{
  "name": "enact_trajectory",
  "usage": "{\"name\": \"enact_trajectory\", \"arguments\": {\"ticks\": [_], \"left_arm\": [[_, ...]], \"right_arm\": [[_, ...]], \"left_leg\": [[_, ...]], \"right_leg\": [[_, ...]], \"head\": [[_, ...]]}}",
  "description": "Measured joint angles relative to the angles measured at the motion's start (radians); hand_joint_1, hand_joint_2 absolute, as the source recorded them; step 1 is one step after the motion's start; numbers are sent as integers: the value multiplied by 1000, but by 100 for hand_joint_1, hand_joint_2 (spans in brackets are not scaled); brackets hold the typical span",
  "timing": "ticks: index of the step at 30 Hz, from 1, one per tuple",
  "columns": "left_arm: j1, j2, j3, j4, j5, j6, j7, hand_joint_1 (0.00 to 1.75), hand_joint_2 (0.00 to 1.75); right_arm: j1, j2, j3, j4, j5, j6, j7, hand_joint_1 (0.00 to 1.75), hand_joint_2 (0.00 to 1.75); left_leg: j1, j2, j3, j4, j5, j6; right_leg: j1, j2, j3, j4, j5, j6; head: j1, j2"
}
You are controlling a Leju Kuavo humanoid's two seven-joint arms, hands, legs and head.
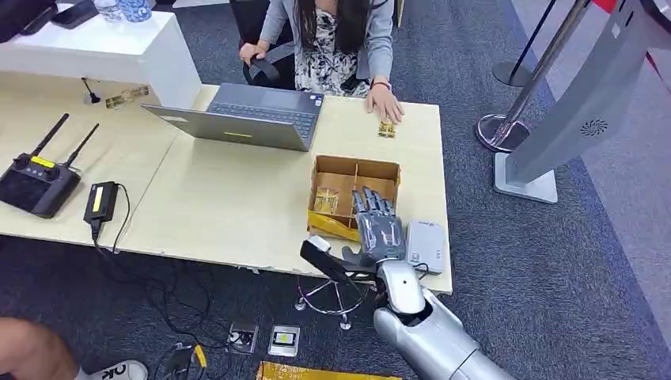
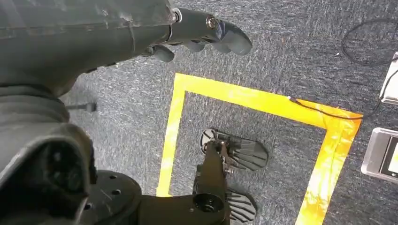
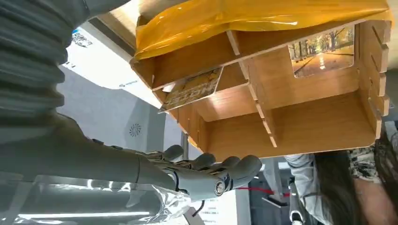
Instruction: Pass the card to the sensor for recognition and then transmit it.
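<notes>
A wooden divided box (image 1: 355,168) stands near the table's front right. A card (image 1: 325,202) with a yellow picture leans in its near left compartment. In the right wrist view one card (image 3: 193,88) leans by a divider and another card (image 3: 322,48) lies against the box's floor. My right hand (image 1: 378,229) hovers over the box's near right corner, fingers (image 3: 211,169) stretched out and holding nothing. The grey-white sensor (image 1: 426,245) lies just right of that hand. My left hand (image 2: 202,30) hangs above the carpet, empty. Another card (image 1: 386,129) lies by a person's hand (image 1: 385,106).
A person sits behind the table with an open laptop (image 1: 253,119). A black controller with antennas (image 1: 36,182) and a small black device (image 1: 101,202) lie at the left. Stanchion bases (image 1: 502,131) and a grey stand (image 1: 554,134) are to the right. Yellow floor tape (image 2: 263,101) marks the carpet.
</notes>
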Motion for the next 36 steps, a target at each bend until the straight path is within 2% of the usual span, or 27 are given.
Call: {"name": "enact_trajectory", "arguments": {"ticks": [13,36], "left_arm": [[-5,-5,0,0,-16,-11,12,0,0],[-10,-6,0,0,-19,-7,19,0,0]], "right_arm": [[-73,8,-6,64,41,18,37,0,175],[-96,-26,-40,111,82,23,64,0,175]], "left_leg": [[0,0,0,0,0,0],[0,0,0,0,0,0]], "right_leg": [[0,0,0,0,0,0],[0,0,0,0,0,0]], "head": [[0,0],[0,0]]}}
